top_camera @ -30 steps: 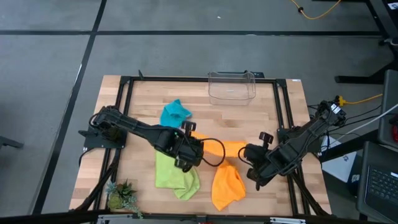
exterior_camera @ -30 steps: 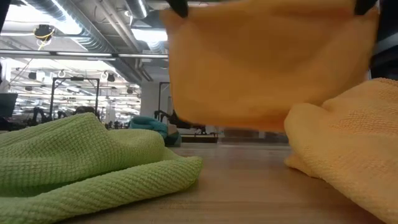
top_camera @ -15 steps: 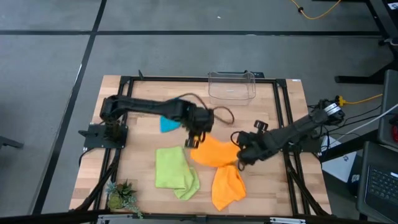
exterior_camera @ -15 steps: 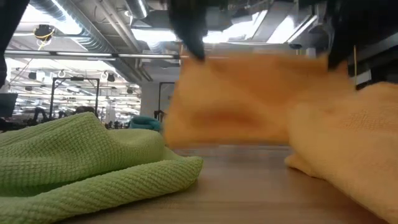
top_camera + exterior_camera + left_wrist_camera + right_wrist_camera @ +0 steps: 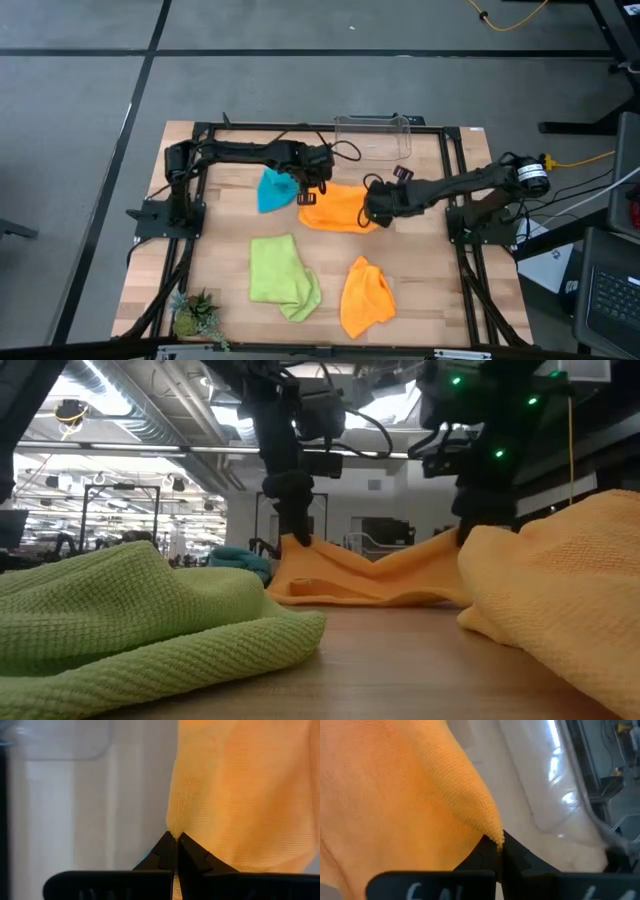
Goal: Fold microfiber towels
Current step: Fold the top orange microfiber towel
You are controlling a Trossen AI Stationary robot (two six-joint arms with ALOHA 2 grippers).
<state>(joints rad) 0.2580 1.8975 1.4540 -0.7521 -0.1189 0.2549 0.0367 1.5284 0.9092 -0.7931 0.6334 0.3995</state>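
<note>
An orange towel point(image 5: 338, 208) point(image 5: 370, 575) lies spread on the table's far middle, sagging between my two grippers. My left gripper point(image 5: 308, 190) is shut on its left far corner. My right gripper point(image 5: 376, 205) is shut on its right far corner. A turquoise towel point(image 5: 274, 188) lies crumpled just left of it. A lime green towel point(image 5: 283, 278) and a second orange towel point(image 5: 365, 297) lie crumpled near the front edge. My left gripper pinches the orange towel's corner point(image 5: 172, 827) between its two fingertips, coming from above and pointing down. The corner stands raised point(image 5: 296, 542) while the cloth below it rests on the table, slack. My right gripper pinches the towel's other corner point(image 5: 494, 836) between its fingertips, slanting down from the right. That corner is held a little above the table point(image 5: 462, 540) and the cloth sags from it onto the wood.
A clear plastic container point(image 5: 373, 140) stands at the far edge just behind the held towel. A small green plant point(image 5: 195, 315) sits at the near left corner. Black frame rails point(image 5: 200, 160) run along the table's sides. Bare wood shows between the towels.
Both grippers have gone toward the table's far edge and down, carrying the orange towel. It hung lifted and stretched between them; now most of it lies on the table near the container, with only the two held corners raised.
</note>
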